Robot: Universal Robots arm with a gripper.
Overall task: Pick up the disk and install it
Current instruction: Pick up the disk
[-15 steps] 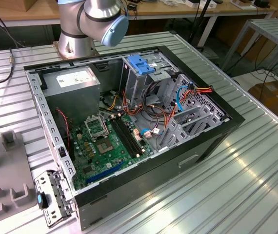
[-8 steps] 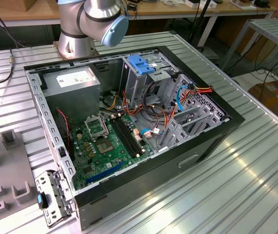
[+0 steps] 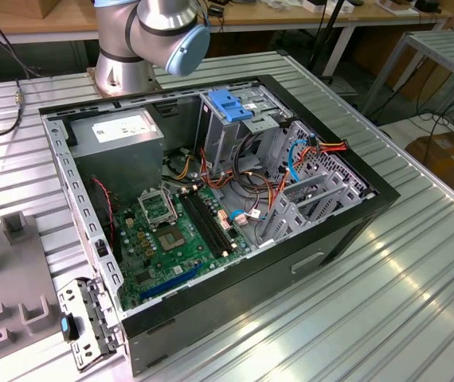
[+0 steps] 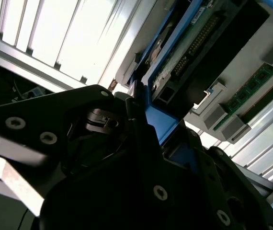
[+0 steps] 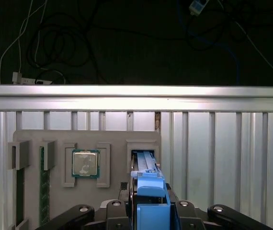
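- the disk (image 5: 150,184) stands on edge in a slot of the grey holder tray (image 5: 117,139). one end is down in the slot and the other end, with its bright blue rails, points up toward the gripper (image 5: 151,215).
- the relation that matters: the disk lies straight ahead of the gripper, not off to a side. its long axis seems to run along the gripper's own line of reach, into the slot, and its broad flat faces turn toward the gripper's two sides.
- in the second wrist view the disk's (image 4: 199,52) dark underside with its green board and connector stretches away from the black gripper (image 4: 143,120). a blue rail runs right up against the gripper's body.
- the gripper straddles the near end of the disk in both wrist views and looks to be touching the blue rail. i cannot tell whether it is clamped on the disk or just set around it.
- beside the disk's slot, the same tray holds a processor chip (image 5: 85,163) in a square pocket and memory sticks (image 5: 43,191) in narrow slots. these are apart from the gripper.
- in the exterior view the tray (image 3: 4,270) lies on the ribbed metal table (image 3: 418,278) at the exterior view's left, just beside the open computer case (image 3: 291,263).
- the metal drive cage (image 3: 227,135), topped by a blue latch (image 3: 228,105), stands at the far side of the case. it is well apart from the tray, so the disk is not yet installed.
- the arm's base (image 3: 147,32) rises at the far edge of the table, behind the case.
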